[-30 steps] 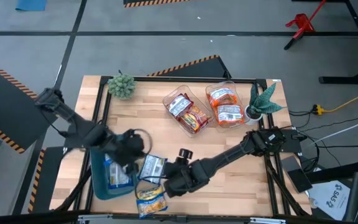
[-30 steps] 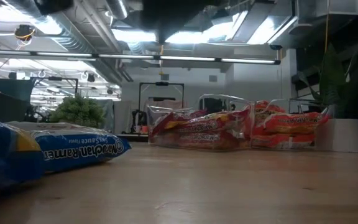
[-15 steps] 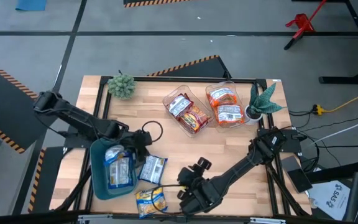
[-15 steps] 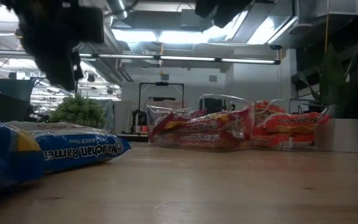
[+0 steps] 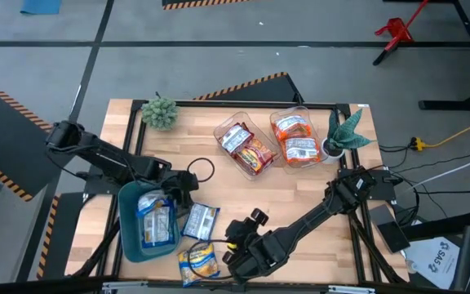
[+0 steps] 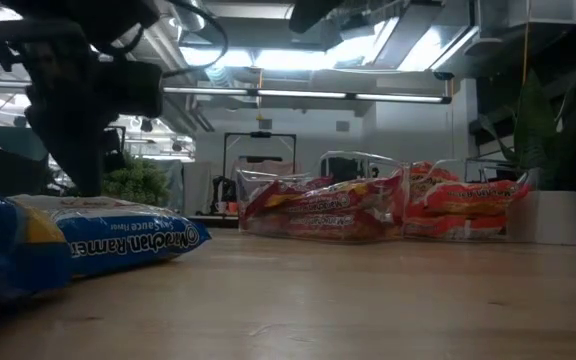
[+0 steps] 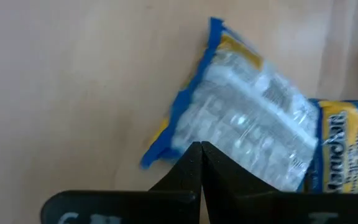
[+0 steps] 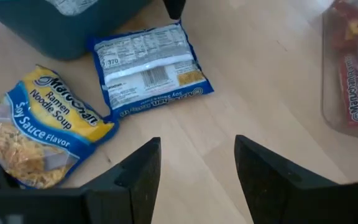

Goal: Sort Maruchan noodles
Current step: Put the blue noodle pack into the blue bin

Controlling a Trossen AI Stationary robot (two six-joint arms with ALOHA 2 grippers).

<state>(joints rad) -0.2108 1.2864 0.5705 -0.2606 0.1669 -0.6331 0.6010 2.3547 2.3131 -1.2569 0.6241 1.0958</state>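
Observation:
A blue Maruchan noodles packet (image 5: 200, 220) lies flat on the wooden table, label side down, beside a blue bin (image 5: 129, 237) that holds more blue packets (image 5: 155, 222). A yellow-and-blue packet (image 5: 198, 261) lies near the front edge. My left gripper (image 5: 188, 197) is shut, tipped down, with its tips at the far end of the blue packet (image 7: 247, 130). My right gripper (image 8: 197, 168) hangs open above bare table, to the right of the yellow-and-blue packet (image 8: 39, 130), with nothing between its fingers. My left gripper points its shut fingertips (image 7: 201, 163) slanting down at the blue packet's edge (image 7: 179, 140). Whether they touch it I cannot tell. The packet lies flat on the table.
Two clear containers stand at the back: one with red-brown packets (image 5: 247, 149), one with orange packets (image 5: 294, 139). A small green plant (image 5: 160, 113) is at the far left and a potted plant (image 5: 343, 135) at the far right. Bare wood lies mid-table.
My left gripper has come down from over the bin toward the blue packet on the table, still shut. My right gripper has drawn back toward the table's near edge and rolled at the wrist, still open. The packets have not moved.

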